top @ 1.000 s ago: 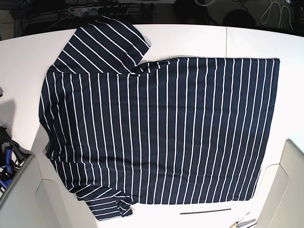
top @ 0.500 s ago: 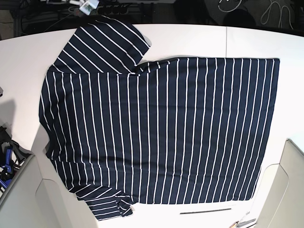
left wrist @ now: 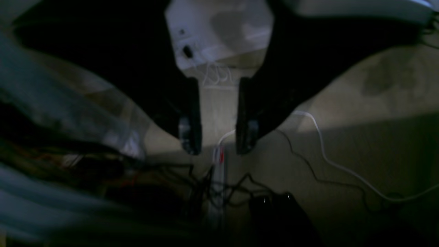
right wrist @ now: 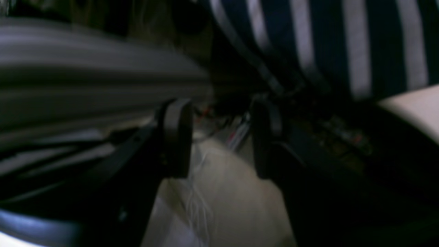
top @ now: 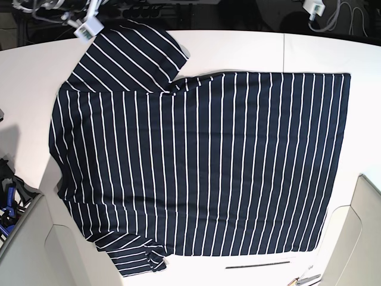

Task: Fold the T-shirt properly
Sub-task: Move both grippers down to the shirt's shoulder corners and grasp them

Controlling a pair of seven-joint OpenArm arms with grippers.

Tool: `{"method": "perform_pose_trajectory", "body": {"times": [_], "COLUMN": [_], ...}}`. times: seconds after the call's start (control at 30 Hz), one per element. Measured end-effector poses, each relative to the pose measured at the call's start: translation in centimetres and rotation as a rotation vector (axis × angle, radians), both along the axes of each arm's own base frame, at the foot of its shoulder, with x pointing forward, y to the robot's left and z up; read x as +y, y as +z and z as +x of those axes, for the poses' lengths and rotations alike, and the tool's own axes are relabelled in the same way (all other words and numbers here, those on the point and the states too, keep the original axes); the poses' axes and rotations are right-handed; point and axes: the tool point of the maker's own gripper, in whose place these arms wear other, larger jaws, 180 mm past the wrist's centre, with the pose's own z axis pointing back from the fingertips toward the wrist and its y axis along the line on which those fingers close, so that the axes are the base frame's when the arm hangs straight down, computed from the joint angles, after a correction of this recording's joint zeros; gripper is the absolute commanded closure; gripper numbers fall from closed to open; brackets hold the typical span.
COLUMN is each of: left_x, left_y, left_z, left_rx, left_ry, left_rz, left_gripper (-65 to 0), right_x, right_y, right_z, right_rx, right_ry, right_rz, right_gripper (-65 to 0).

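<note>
The T-shirt (top: pixel 202 161), dark navy with thin white stripes, lies spread flat on the white table (top: pixel 238 50). Its neck end is at the left, one sleeve (top: pixel 128 56) lies at the far left and the other (top: pixel 134 256) at the near left. My left gripper (left wrist: pixel 218 137) is open and empty, off the table above a floor with cables. My right gripper (right wrist: pixel 219 140) is open and empty beside a hanging edge of the T-shirt (right wrist: pixel 325 41). In the base view only small white arm parts show, at the far left (top: pixel 88 28) and the far right (top: pixel 314 7).
A thin black strip (top: pixel 257 264) and small tools (top: pixel 303 277) lie near the table's front edge. Pale arm housings stand at the front right (top: pixel 360 238) and front left (top: pixel 24 250). A power strip (left wrist: pixel 217 178) and cables lie on the floor.
The white arm part at the far left edge has moved left and down toward the far sleeve. Another has come into view at the far right. The T-shirt has not moved.
</note>
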Motion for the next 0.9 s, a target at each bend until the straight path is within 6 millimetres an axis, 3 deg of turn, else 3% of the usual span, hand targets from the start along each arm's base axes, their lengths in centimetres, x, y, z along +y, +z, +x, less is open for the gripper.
{"method": "perform_pose_trajectory", "body": {"times": [0.17, 0.23, 0.37, 0.47, 0.53, 0.67, 0.9], "left_x": [3.0, 4.3, 5.2, 6.0, 6.6, 7.7, 9.3], "left_y": [2.9, 4.2, 6.8, 8.1, 8.8, 9.6, 11.1], "left_z": [2.8, 3.8, 5.6, 6.4, 6.8, 8.4, 11.5], "left_rx": [-0.101, -0.144, -0.234, -0.278, -0.301, -0.334, -0.395], "left_ry": [0.07, 0.087, 0.101, 0.129, 0.139, 0.104, 0.053], "left_rz": [0.048, 0.079, 0.069, 0.075, 0.085, 0.11, 0.153], "left_gripper": [-22.9, -24.3, -31.9, -31.9, -32.7, -40.9, -41.2], "right_x": [-3.9, -5.5, -7.4, -8.6, -9.1, -10.4, -12.5], "right_y": [1.5, 2.1, 3.7, 4.0, 3.7, 2.0, -1.0], "right_z": [3.2, 4.7, 6.9, 7.9, 8.2, 8.8, 8.5], "right_rx": [-0.093, -0.134, -0.209, -0.236, -0.236, -0.2, -0.114], "right_ry": [-0.107, -0.158, -0.23, -0.258, -0.277, -0.343, -0.441], "right_rz": [-0.06, -0.082, -0.083, -0.1, -0.101, -0.089, -0.072], "right_gripper": [-28.4, -33.1, -36.1, -36.1, -36.1, -36.1, -36.1]}}
